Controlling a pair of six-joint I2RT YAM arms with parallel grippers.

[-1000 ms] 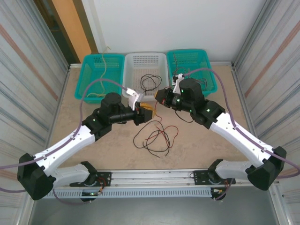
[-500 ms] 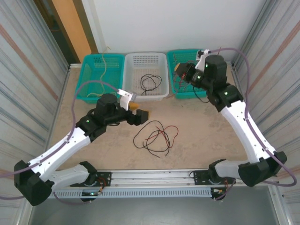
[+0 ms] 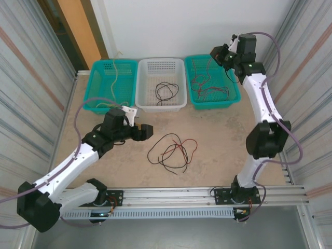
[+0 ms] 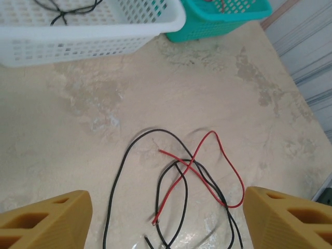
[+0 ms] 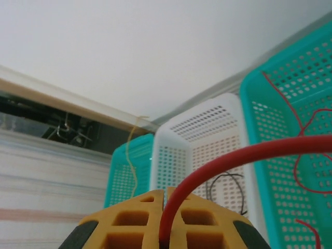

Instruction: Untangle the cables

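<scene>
Several cables [image 4: 189,167], red and black, lie looped across each other on the table [image 4: 78,104], ahead of your left gripper [image 4: 168,218], its fingers spread wide. Your right gripper [image 5: 166,193], raised above the right teal basket [image 3: 215,105], seems to pinch a red cable [image 5: 249,154].

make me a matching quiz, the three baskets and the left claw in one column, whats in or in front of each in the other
Things:
1. white basket
2. left green basket
3. right green basket
4. left claw

States:
a. red cables inside
b. open, facing the red and black tangle on the table
c. yellow cable inside
d. black cable inside

Pairs: 1-d, 2-c, 3-a, 4-b
</scene>
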